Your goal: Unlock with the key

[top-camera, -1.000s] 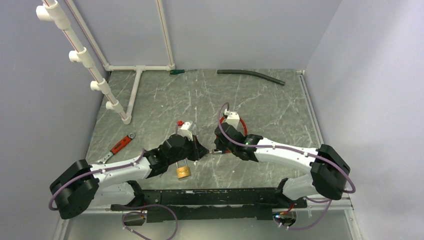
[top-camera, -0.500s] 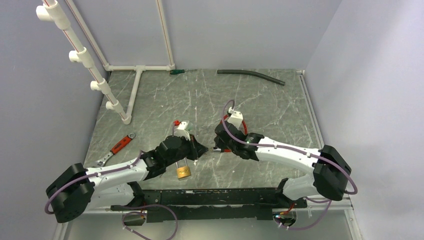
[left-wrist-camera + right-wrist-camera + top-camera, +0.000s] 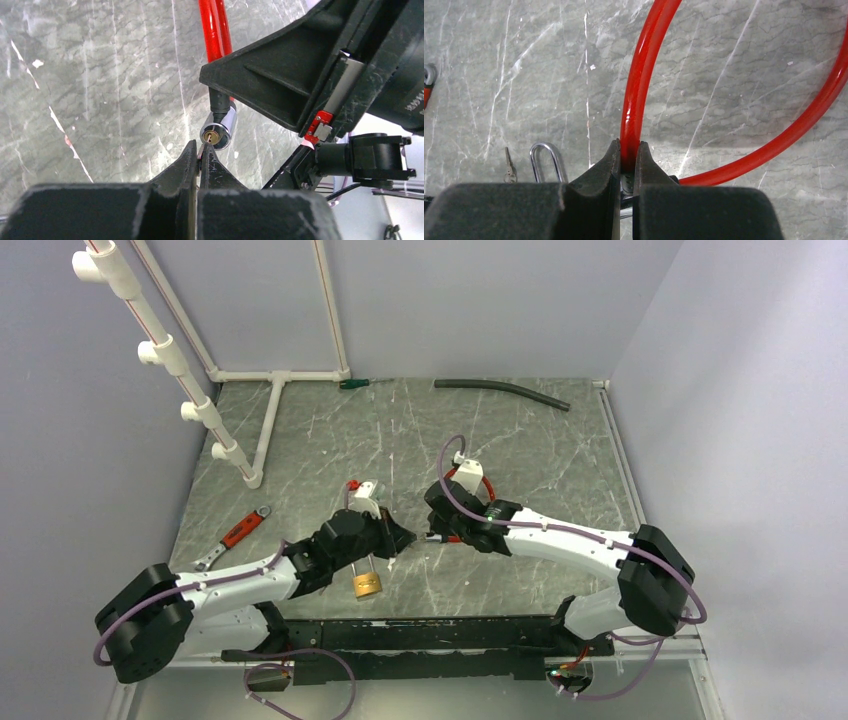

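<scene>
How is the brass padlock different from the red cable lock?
The brass padlock has a gold body and steel shackle; the red cable lock is a thin loop with a chrome cylinder. The padlock lies on the table; the right gripper clamps the cable lock. Both are locks.

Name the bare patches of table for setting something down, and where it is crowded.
Bare: table between white pipe frame and black hose; also the strip right of the right arm. Crowded: front centre, where left pincer with key meets right pincer on red cable lock, near padlock.
</scene>
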`<state>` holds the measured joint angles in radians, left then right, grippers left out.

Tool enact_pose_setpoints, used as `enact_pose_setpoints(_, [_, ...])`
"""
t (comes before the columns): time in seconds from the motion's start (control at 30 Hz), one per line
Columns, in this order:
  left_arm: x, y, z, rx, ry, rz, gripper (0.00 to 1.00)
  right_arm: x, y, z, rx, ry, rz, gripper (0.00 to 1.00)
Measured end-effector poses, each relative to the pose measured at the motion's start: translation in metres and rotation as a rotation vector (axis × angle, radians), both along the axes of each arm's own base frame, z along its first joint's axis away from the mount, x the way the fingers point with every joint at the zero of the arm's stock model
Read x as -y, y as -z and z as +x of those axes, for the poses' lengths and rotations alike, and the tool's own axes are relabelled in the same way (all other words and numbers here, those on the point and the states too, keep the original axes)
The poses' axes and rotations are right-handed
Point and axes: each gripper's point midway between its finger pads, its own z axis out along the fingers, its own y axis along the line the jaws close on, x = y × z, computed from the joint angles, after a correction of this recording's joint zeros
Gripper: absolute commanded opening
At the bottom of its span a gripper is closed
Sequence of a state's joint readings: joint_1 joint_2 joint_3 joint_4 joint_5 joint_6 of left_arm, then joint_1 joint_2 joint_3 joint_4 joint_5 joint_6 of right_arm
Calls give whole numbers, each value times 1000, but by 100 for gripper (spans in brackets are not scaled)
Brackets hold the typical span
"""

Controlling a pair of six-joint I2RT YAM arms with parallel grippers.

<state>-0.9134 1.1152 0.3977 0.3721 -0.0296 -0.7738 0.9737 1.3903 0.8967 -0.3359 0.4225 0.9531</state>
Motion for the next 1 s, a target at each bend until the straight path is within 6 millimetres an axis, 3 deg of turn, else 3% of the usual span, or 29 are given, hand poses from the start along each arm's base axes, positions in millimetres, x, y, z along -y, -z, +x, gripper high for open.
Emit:
enact_pose_setpoints(0.27, [0, -10, 3, -76, -61, -48, 0, 1, -13, 3, 45, 9, 36, 0])
enact_pose_setpoints(0.6, [3, -13, 3, 97, 48, -3, 0, 2, -16, 3, 33, 3, 14, 0])
enact_pose_setpoints(0.83, [14, -17, 13, -25, -9, -18, 0, 4, -25, 8, 63, 22, 33, 0])
enact_pose_setpoints(1.0, [25, -2, 21, -122, -18, -56, 0, 16, -16, 11, 61, 54, 10, 0])
